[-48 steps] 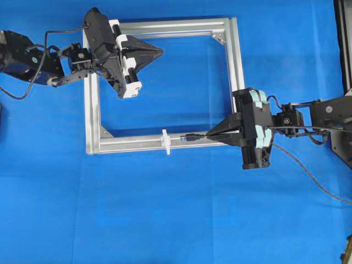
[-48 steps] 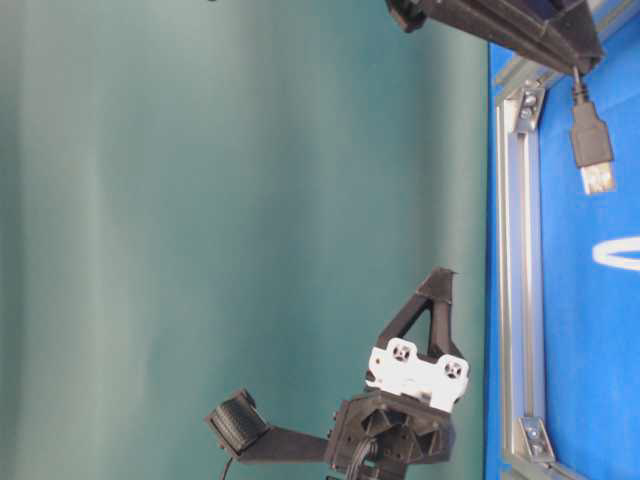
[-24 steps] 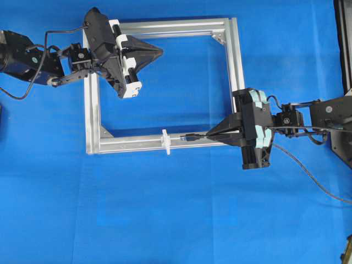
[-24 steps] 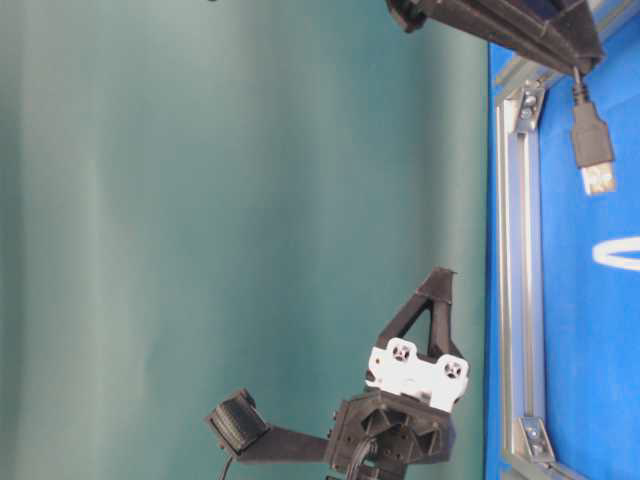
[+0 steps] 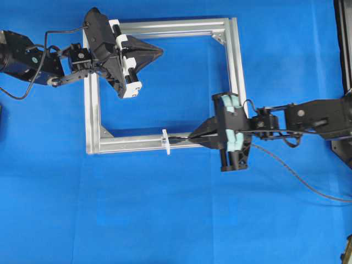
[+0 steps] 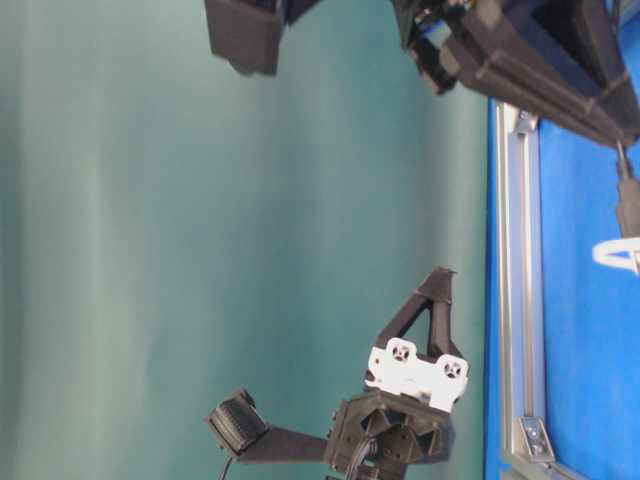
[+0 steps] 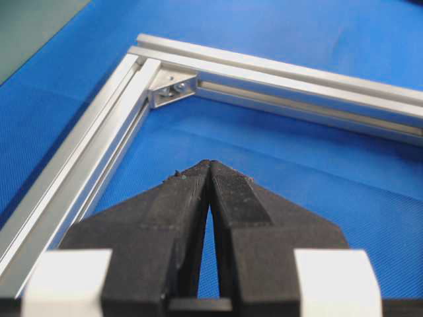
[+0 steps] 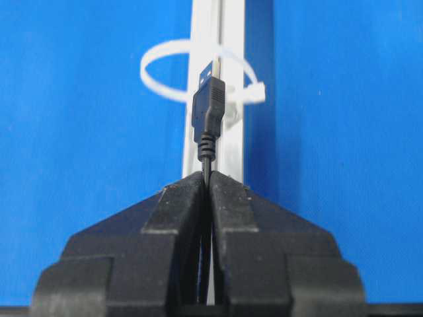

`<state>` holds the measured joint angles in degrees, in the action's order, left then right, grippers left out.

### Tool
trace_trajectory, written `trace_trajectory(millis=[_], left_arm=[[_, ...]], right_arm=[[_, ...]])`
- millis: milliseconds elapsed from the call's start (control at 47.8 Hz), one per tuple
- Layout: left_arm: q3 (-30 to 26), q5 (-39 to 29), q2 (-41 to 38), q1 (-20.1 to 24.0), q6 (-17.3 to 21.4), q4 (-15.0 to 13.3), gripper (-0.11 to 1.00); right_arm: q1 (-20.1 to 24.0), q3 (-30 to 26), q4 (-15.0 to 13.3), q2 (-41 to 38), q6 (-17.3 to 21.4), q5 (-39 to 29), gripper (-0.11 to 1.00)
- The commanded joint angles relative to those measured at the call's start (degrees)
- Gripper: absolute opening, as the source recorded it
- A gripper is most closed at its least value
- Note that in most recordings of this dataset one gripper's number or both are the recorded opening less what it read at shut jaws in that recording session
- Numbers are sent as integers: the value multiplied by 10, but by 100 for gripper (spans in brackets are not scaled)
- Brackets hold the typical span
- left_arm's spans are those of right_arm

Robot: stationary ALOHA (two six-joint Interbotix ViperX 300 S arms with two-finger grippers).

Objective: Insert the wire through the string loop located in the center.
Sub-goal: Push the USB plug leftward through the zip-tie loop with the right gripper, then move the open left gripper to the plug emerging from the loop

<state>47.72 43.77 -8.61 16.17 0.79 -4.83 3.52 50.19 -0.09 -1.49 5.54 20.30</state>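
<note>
The string loop (image 5: 165, 142) stands white and upright on the frame's front bar; its clasp (image 8: 254, 92) shows in the right wrist view. My right gripper (image 5: 192, 137) is shut on the wire (image 5: 297, 176) just behind the black plug (image 8: 209, 109). The plug points at the loop and its silvery tip is at the loop's opening; I cannot tell whether it is inside. From table level the plug (image 6: 628, 205) shows just beside the loop (image 6: 615, 253). My left gripper (image 5: 159, 52) is shut on nothing, above the frame's far left corner.
The silver square aluminium frame (image 5: 234, 55) lies on the blue cloth. The wire trails off to the right in front of the right arm. A dark stand (image 5: 344, 44) borders the right edge. The left gripper (image 7: 209, 164) hovers inside the frame near a corner bracket (image 7: 173, 87).
My right gripper has moved left along the front bar with the wire, bringing the plug from a gap away up to the loop. The left arm has not moved.
</note>
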Motion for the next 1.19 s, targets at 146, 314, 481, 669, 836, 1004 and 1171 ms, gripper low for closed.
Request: trace_trajectory(millis=[146, 314, 481, 669, 836, 1004, 1171], left_arm=[[-11, 6, 17, -2, -1, 1, 0], [-9, 6, 18, -2, -1, 2, 0], [-9, 6, 18, -2, -1, 2, 0], [-8, 6, 18, -2, 0, 2, 0], [-7, 6, 18, -2, 0, 2, 0], [-8, 6, 18, -2, 0, 2, 0], [-7, 6, 18, -4, -2, 1, 0]], right_arm=[[-1, -41, -1, -18, 0, 11, -2], [-1, -60, 0, -31, 0, 14, -2], [-1, -73, 0, -41, -1, 16, -2], [4, -87, -1, -57, -1, 16, -2], [4, -89, -1, -60, 0, 16, -2], [4, -88, -1, -59, 0, 16, -2], [4, -88, -1, -59, 0, 15, -2]])
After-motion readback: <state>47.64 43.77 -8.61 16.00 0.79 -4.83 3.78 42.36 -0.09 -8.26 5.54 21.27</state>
